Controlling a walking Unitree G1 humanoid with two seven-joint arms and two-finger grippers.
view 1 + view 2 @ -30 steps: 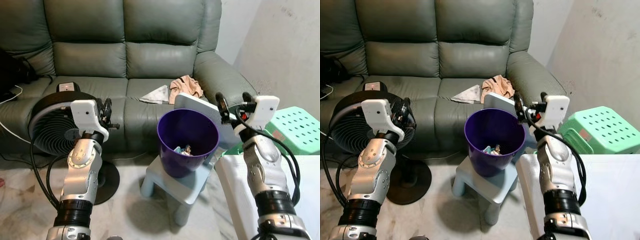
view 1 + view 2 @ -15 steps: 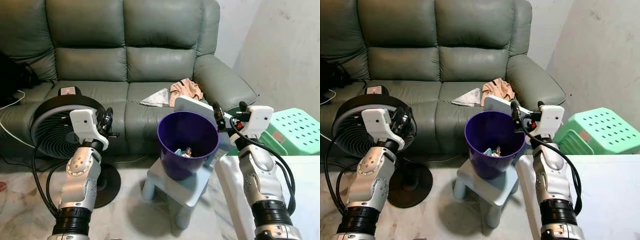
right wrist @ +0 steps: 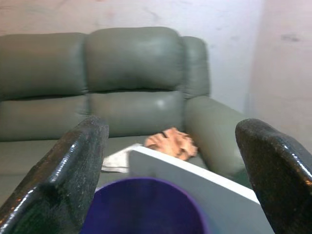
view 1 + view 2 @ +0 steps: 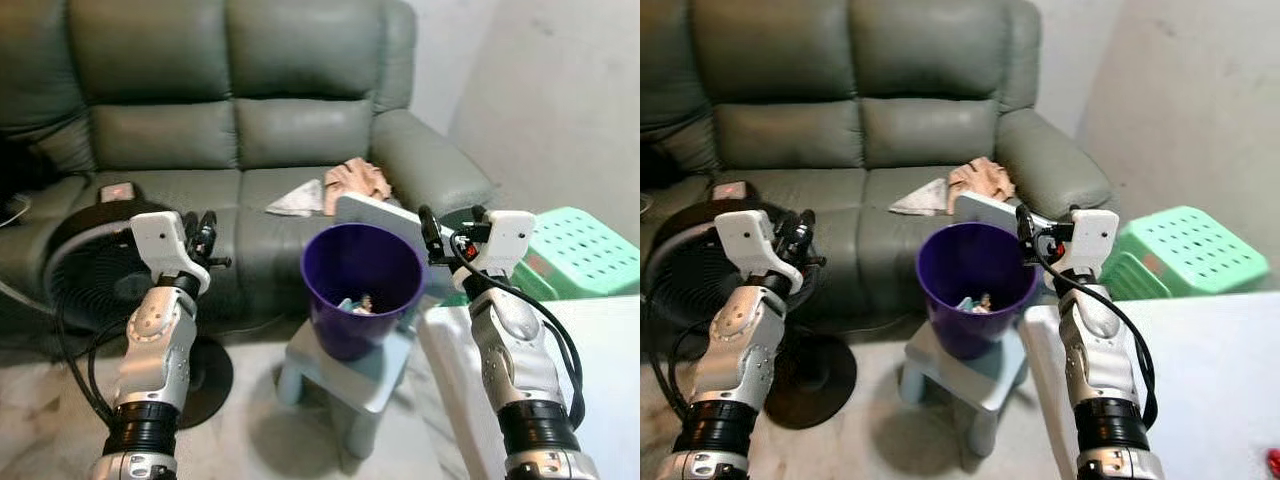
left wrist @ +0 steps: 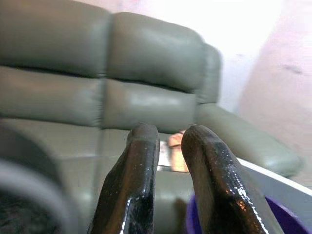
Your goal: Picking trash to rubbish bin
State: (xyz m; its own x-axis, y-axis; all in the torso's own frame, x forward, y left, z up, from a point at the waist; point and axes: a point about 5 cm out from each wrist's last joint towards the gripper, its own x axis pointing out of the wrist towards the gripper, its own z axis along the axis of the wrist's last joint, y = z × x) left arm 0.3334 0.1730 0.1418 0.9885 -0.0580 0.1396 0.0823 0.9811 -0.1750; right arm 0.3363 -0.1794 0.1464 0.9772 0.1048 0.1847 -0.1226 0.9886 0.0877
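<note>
A purple rubbish bin (image 4: 360, 290) stands on a small pale blue chair (image 4: 345, 375) in front of the grey sofa (image 4: 230, 120). Some small trash (image 4: 358, 303) lies at the bin's bottom. On the sofa seat behind it rest a crumpled peach piece (image 4: 355, 180) and a white tissue (image 4: 295, 203). My right gripper (image 4: 448, 225) is held up at the bin's right rim, open and empty; its wrist view looks over the bin (image 3: 146, 207) between the wide-spread gripper (image 3: 173, 129). My left gripper (image 4: 205, 225) is raised left of the bin, shut and empty, pointing at the sofa (image 5: 165, 134).
A black floor fan (image 4: 90, 270) with its cable stands at the left, close behind my left arm. The pale blue chair's backrest stands behind the bin. A green plastic stool (image 4: 575, 245) and a white surface (image 4: 600, 380) are on the right, next to the wall.
The whole view has shifted and blurred, so the camera moved. Both arms keep the same raised pose. The right gripper sits slightly nearer the bin's rim.
</note>
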